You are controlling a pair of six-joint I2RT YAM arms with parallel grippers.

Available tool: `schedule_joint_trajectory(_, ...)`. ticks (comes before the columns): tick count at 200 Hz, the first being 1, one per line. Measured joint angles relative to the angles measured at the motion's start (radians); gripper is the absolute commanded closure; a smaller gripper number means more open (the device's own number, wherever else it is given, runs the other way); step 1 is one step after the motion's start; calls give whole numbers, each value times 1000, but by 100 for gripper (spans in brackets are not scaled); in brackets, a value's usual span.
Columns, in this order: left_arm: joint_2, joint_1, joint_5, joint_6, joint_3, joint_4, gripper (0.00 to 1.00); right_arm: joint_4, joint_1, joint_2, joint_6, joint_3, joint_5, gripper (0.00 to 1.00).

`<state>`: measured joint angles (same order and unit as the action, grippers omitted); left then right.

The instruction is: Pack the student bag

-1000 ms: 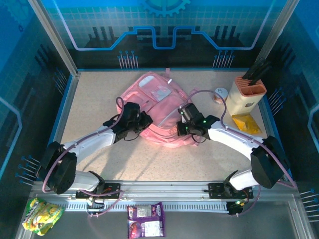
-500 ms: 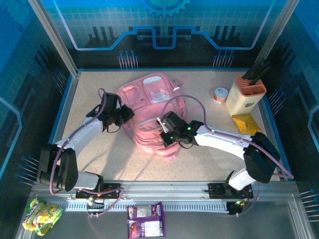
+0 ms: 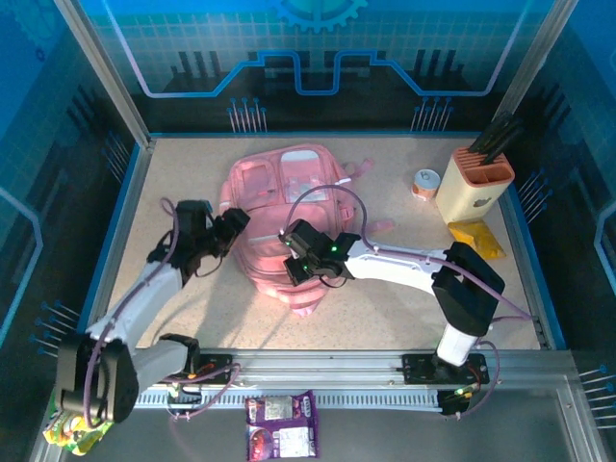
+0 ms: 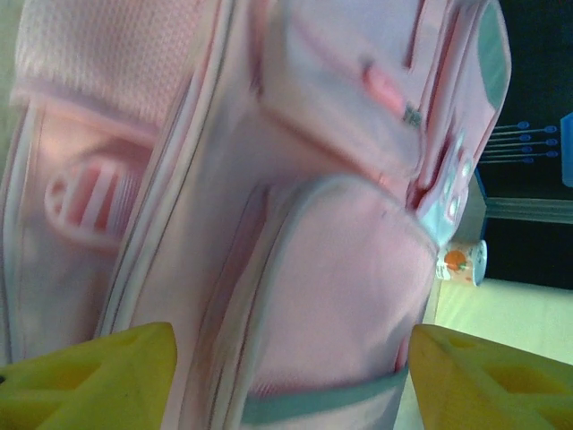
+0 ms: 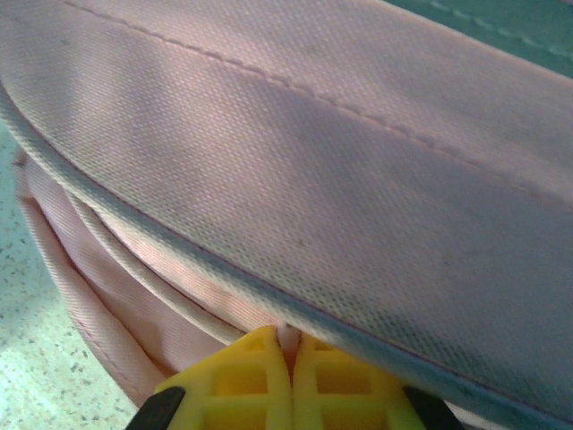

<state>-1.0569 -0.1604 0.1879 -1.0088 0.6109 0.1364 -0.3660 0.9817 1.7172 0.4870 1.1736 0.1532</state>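
Right wrist: right jaws pinched tight on a fabric edge of the student bag. Left jaws spread wide, holding nothing, bag just ahead of them. Bag looks zipped, 0 items visibly inside; opening and packing all left, I'd judge.

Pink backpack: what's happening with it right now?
The right gripper is shut on a fold of fabric at the near end of the student bag, which lies on the table. The left gripper is open beside the bag's left side, holding nothing.
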Motion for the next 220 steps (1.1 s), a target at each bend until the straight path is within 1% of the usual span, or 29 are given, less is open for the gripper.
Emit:
schedule_joint_trajectory(16, 50, -73, -27, -81, -51, -3, 36, 3, 0, -11, 0, -12, 5, 100)
schedule_joint_trajectory(35, 58, -148, -60, -152, -66, -19, 38, 12, 0, -15, 0, -22, 3, 100)
schedule_joint_trajectory(44, 56, -179, -77, -177, -66, -25, 42, 17, 0, -16, 0, -25, 4, 100)
schedule_joint_trajectory(53, 53, -203, -96, -199, -66, -30, 48, 21, 0, -16, 0, -28, 4, 100)
schedule_joint_trajectory(74, 32, -232, -132, -250, -68, -35, 71, 20, 0, -16, 3, -28, 11, 100)
schedule_joint_trajectory(92, 22, -236, -157, -260, -70, -23, 86, 21, 0, -16, 3, -28, 27, 100)
schedule_joint_trajectory(102, 22, -238, -174, -264, -70, -13, 93, 21, 0, -18, 3, -28, 39, 100)
schedule_joint_trajectory(117, 23, -243, -195, -241, -64, 6, 99, 14, 0, -26, 3, -29, 61, 100)
schedule_joint_trajectory(141, 24, -232, -204, -199, -31, 52, 100, 6, -1, -66, 0, -57, 95, 100)
schedule_joint_trajectory(154, 24, -208, -200, -166, -14, 73, 100, 5, -8, -96, -2, -87, 105, 100)
schedule_joint_trajectory(175, 23, -132, -171, -101, -2, 93, 100, -3, -53, -147, -14, -142, 101, 100)
schedule_joint_trajectory(189, 4, -83, -146, -53, 18, 106, 100, -15, -91, -154, -35, -147, 92, 100)
schedule_joint_trajectory(208, -68, -26, -103, 20, 79, 143, 100, -15, -87, -154, -80, -138, 120, 100)
schedule_joint_trajectory(215, -96, -10, -92, 43, 106, 159, 94, -15, -73, -153, -93, -126, 133, 100)
schedule_joint_trajectory(220, -112, 1, -87, 53, 121, 166, 85, -16, -62, -151, -101, -116, 138, 100)
